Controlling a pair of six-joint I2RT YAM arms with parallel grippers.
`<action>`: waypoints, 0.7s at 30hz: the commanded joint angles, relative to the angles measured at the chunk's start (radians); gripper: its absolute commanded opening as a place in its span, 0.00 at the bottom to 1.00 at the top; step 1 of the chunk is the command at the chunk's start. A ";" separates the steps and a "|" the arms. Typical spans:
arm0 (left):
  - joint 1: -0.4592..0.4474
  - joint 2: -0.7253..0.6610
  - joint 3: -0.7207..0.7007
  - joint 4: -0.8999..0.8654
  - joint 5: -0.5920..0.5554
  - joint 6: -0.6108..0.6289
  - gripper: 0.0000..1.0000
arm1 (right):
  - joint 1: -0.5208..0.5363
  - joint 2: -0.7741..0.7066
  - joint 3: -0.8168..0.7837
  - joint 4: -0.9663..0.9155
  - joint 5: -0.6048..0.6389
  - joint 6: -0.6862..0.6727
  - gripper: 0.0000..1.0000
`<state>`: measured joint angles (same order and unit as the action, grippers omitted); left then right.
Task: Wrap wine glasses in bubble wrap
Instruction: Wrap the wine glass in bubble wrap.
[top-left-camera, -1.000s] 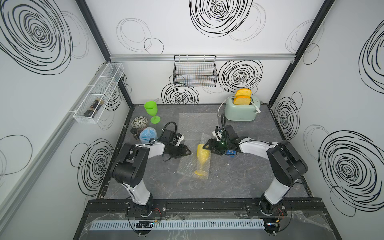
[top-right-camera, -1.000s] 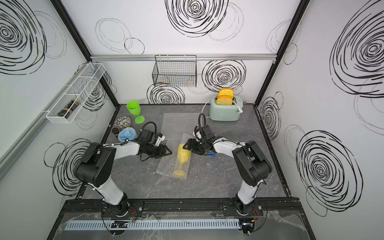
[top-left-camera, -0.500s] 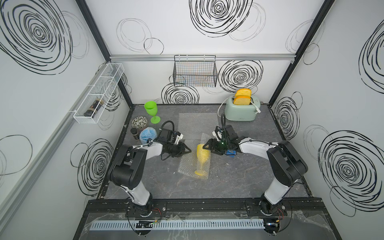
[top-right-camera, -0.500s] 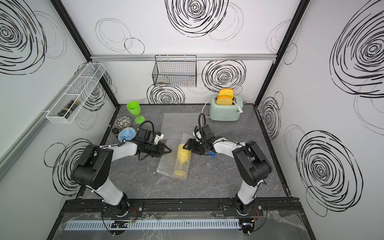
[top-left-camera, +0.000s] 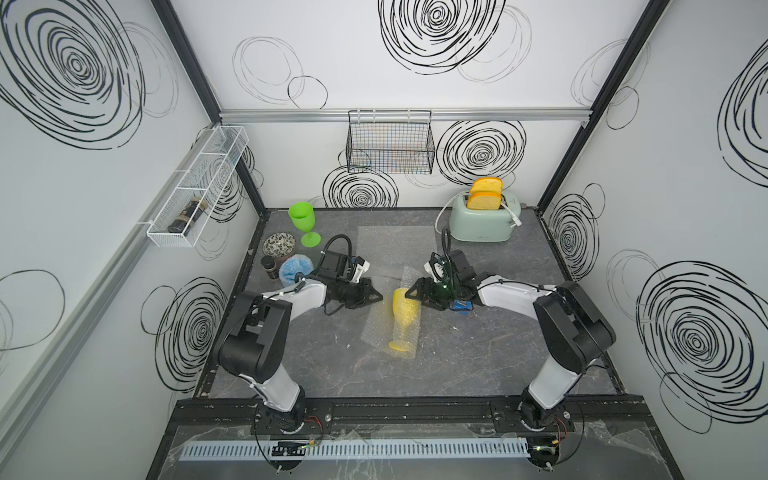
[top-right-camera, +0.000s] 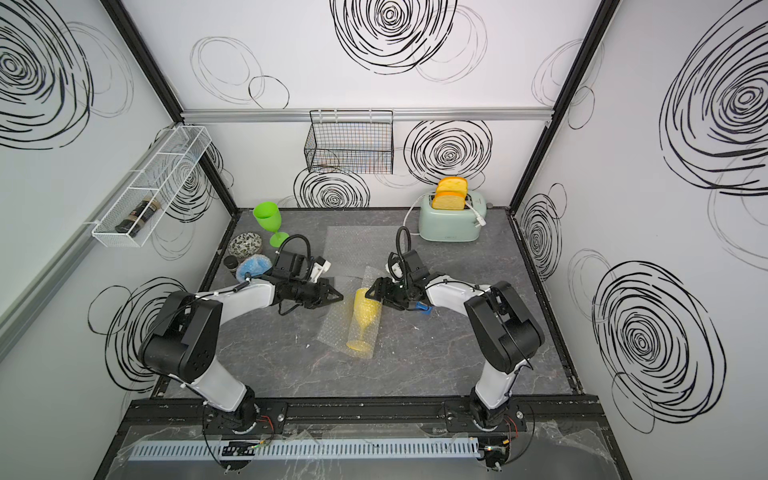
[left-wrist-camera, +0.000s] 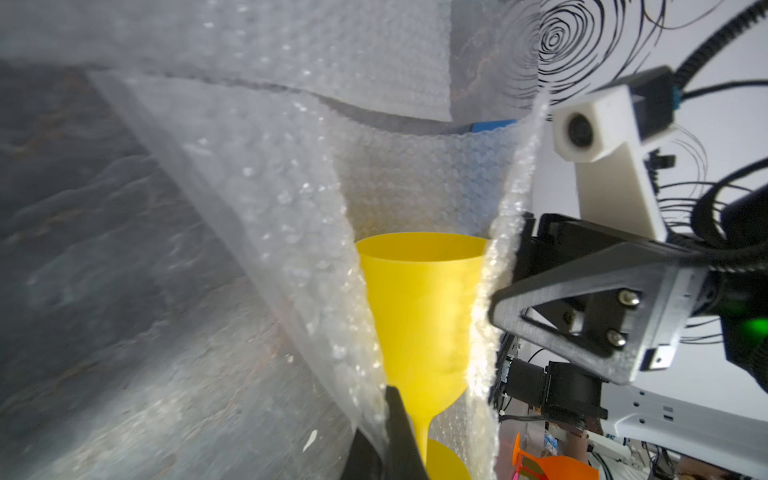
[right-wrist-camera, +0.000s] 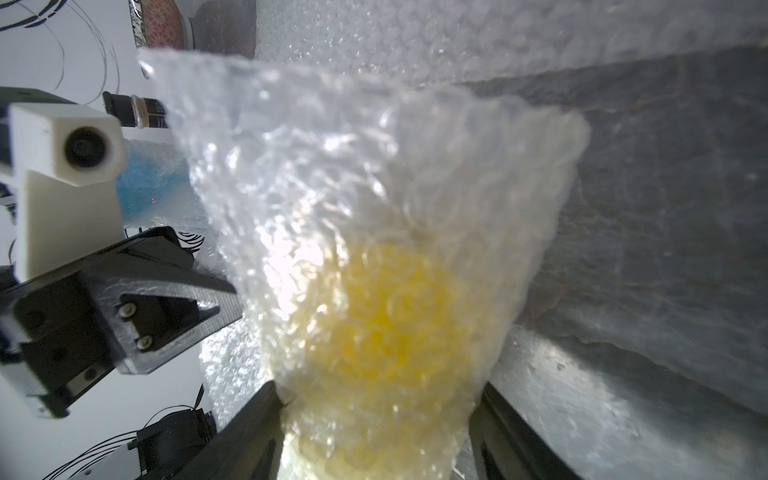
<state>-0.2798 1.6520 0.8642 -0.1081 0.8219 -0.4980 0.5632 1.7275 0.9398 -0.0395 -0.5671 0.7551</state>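
Clock: 12 o'clock is the far wall, 6 o'clock the arms' rail.
Goblets: three in all, one yellow, one green, one blue.
Yellow goblet (top-left-camera: 402, 316): lies on its side at the centre of the bench (top-left-camera: 478, 365), mouth toward 12 o'clock, foot toward 6 o'clock, partly inside a sheet.
Green goblet (top-left-camera: 303, 220): stands upright and bare at 11 o'clock, near the back wall.
Blue goblet (top-left-camera: 293, 268): at 10 o'clock, bundled in film, just beside the bowl.
Bubble wrap: three pieces can be counted: the wrapping sheet (top-left-camera: 376, 328) under and over the yellow goblet, a flat sheet (top-left-camera: 395, 241) at 12 o'clock of it, and the film on the blue goblet.
Left pincer (top-left-camera: 377, 296): at 9 o'clock of the yellow goblet's mouth, closed tight; in the left wrist view a raised edge of the wrapping sheet runs into its tips, pinched there.
Right pincer (top-left-camera: 413, 294): at 3 o'clock of the mouth, spread wide, one finger on each side of the wrapped bowl and both against the film, but not yet gripping the yellow goblet through it.
Bowl (top-left-camera: 279, 245): one, patterned, at 10 o'clock.
Dark jar (top-left-camera: 269, 266): one, beside the bowl.
Toaster (top-left-camera: 484, 224): one, at 1 o'clock, with two toast slices (top-left-camera: 485, 195) in it.
Tape dispenser (top-left-camera: 459, 305): one, blue, under the right wrist.
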 joint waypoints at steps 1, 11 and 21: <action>-0.047 -0.038 0.047 0.027 0.044 -0.002 0.00 | 0.022 0.001 -0.014 -0.038 0.033 0.005 0.71; -0.117 -0.037 0.094 0.001 0.043 0.038 0.01 | 0.033 0.013 -0.007 -0.057 0.044 0.014 0.70; -0.124 -0.026 0.078 0.005 0.036 0.047 0.15 | 0.063 0.028 0.002 -0.034 0.034 0.023 0.70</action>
<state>-0.4030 1.6436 0.9291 -0.1246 0.8410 -0.4675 0.6117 1.7348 0.9394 -0.0666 -0.5312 0.7673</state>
